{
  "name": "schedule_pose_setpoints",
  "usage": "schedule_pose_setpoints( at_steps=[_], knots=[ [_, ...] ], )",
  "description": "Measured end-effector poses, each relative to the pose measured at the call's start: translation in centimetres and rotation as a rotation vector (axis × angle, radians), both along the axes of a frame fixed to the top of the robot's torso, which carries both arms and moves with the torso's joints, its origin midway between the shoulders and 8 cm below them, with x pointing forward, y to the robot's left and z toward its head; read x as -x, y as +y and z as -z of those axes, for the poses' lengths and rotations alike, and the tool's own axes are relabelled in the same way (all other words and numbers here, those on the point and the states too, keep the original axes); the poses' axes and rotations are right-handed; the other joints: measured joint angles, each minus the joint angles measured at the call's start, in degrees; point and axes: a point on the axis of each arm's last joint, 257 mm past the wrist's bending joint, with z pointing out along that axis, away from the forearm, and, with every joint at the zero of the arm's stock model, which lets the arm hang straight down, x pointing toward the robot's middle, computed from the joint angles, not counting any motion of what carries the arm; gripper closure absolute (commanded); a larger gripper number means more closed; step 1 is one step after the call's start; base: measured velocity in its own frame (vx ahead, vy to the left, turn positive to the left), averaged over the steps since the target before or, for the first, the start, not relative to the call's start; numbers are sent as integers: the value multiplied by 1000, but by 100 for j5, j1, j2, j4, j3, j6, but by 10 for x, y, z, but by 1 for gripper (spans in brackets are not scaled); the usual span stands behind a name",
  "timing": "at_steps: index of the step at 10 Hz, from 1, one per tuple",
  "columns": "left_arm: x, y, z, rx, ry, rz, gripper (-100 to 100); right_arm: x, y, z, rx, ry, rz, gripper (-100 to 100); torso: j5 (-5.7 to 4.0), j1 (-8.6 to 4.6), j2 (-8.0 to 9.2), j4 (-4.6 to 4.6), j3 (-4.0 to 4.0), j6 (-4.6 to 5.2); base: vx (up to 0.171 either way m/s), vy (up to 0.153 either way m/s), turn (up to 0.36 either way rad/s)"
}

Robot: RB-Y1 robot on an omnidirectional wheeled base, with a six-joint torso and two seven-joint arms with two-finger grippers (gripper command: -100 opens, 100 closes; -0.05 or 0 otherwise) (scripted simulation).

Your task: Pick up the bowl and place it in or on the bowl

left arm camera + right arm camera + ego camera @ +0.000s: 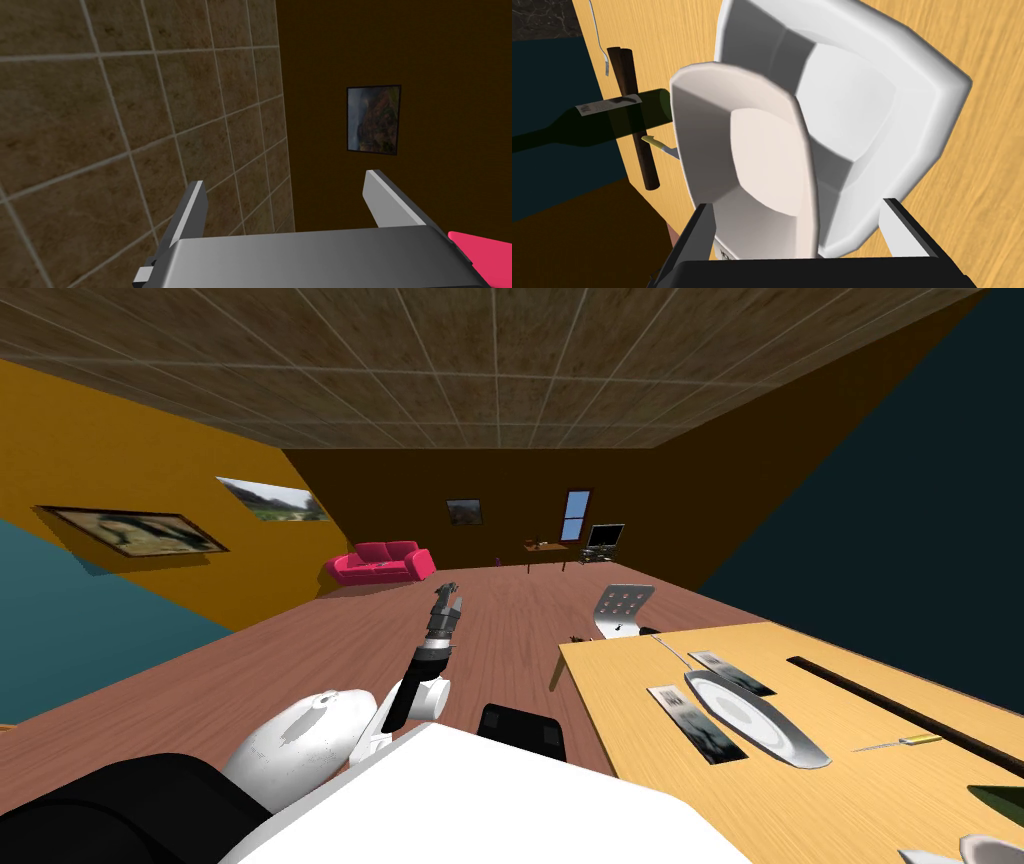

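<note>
At the light wooden bench (987,165), my right gripper (799,215) has its two fingers spread wide around the small cream-white faceted bowl (752,160). The bowl's wall sits close against one finger and well short of the other, so nothing is pinched. The small bowl is just in front of the large white faceted bowl (872,110), overlapping its near rim, with its hollow turned toward my hand (I cannot tell whether it already rests on the large bowl or hangs just over it).

With no grip on it, the small bowl answers only to its own balance. If it is perched on the large bowl's rim rather than seated in the hollow, I judge it could tip and slide off onto the bench on the near side. Drawing my hand back at an angle could catch its wall with the close finger and drag it out again. Closing from this stance would push it sideways before the far finger arrives, and probably shove the large bowl as well.

Beyond the large bowl, toward the bench's edge, are a dark green glass bottle (612,117), a dark brown rod (637,150) and a yellow-handled knife (657,145). A bowl knocked that way could strike the bottle, which is close to the drop.

My left gripper (450,606), fingers wide apart and empty, is held up well away from the large bowl and plays no part.
</note>
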Motion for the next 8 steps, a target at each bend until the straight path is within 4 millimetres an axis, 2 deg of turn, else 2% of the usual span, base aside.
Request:
schedule_pose_setpoints(
  at_steps=[1,3,6,8],
  knots=[
    [0,0,0,0,0,0,0,0,0,0,0,0,0,-100,0,0,0,0,0,0,-61,-5,332],
    [0,0,0,0,0,0,0,11,-1,-2,-5,10,20,-100,-1,-5,25,5,14,3,-67,-11,32],
    [0,0,0,0,0,0,0,23,-2,-2,-12,12,57,-100,0,-3,28,7,17,1,-88,-1,212],
    [0,0,0,0,0,0,0,35,-4,-4,-16,22,85,-100,0,-3,31,7,18,3,-62,-7,54]
  ],
)
